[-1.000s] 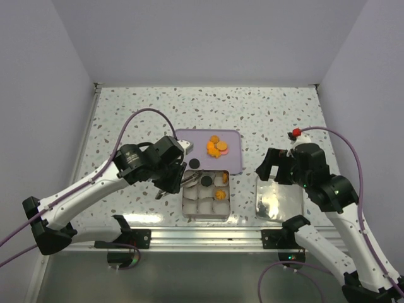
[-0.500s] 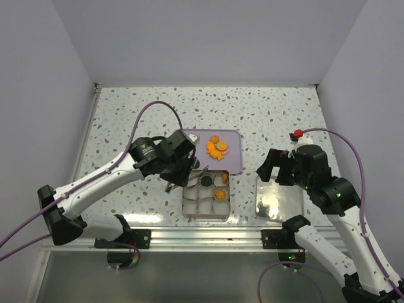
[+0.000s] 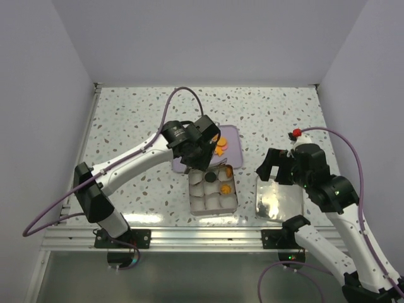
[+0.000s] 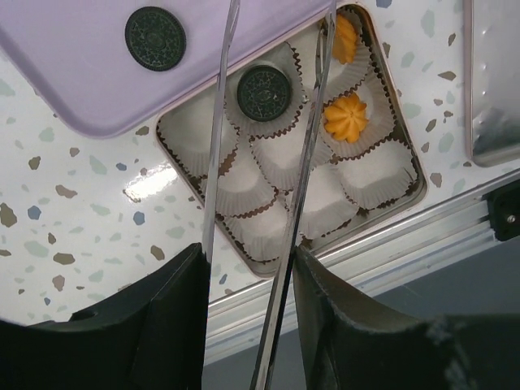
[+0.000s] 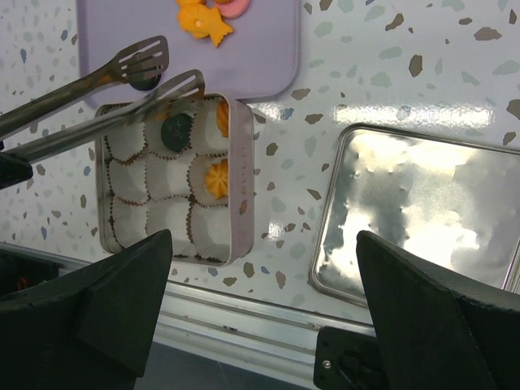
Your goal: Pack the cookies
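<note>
At centre of the top view, three cookies sit in cups of the tin, six cups stand empty, the rest wait on the tray above; left pincer clamps empty tongs, right pincer gapes.

Tray behind tin, against it. Cookies on tray; three in tin's cups. Tongs above tin. Lid right, apart.

Bright even light; metal tray glares, perhaps overexposed.
</note>
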You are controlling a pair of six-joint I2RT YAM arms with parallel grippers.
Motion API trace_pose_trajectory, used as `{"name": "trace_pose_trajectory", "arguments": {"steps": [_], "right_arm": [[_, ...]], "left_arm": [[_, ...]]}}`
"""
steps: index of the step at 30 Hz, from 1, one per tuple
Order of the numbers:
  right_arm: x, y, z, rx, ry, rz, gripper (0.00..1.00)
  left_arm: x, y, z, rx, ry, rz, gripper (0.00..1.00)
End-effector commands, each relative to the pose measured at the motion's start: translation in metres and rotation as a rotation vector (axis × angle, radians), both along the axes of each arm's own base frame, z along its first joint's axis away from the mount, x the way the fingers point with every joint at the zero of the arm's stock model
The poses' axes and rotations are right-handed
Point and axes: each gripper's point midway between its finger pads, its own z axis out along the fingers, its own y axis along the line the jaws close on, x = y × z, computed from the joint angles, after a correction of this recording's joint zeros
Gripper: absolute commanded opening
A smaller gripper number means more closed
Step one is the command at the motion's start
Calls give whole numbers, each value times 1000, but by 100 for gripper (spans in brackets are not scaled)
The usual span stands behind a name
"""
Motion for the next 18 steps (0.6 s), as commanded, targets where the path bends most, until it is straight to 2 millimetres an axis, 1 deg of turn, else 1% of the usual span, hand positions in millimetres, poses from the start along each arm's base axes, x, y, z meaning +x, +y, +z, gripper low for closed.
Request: {"name": "trace_pose_trajectory", "arguments": {"steps": [1, 4, 6, 8, 11, 12, 13, 14, 15, 18], "right_arm": [[5, -1, 11, -2, -40, -1, 99], [6, -1, 11, -8, -40, 0, 99], [7, -1, 11, -9, -39, -1, 99], [7, -1, 10, -13, -39, -2, 99], [8, -1, 9, -16, -37, -1, 99], [9, -1, 9, -16, -37, -1, 99], [9, 0, 8, -16, -35, 0, 99], [10, 0, 8, -17, -36, -1, 99], [10, 1, 7, -15, -33, 3, 99], [11, 3, 6, -10, -31, 6, 99]], "left_arm": [[32, -8, 15, -44, -84, 72, 51], [37, -11, 24, -79, -87, 85, 51], [36, -14, 35, -119, -90, 85, 51], [33, -15, 42, -149, -90, 81, 50], [26, -11, 49, -182, -80, 82, 51], [24, -6, 53, -193, -85, 93, 51], [22, -2, 47, -180, -75, 100, 51], [24, 1, 46, -179, -82, 111, 51], [23, 6, 39, -165, -73, 119, 51], [29, 7, 32, -154, -78, 131, 51]]}}
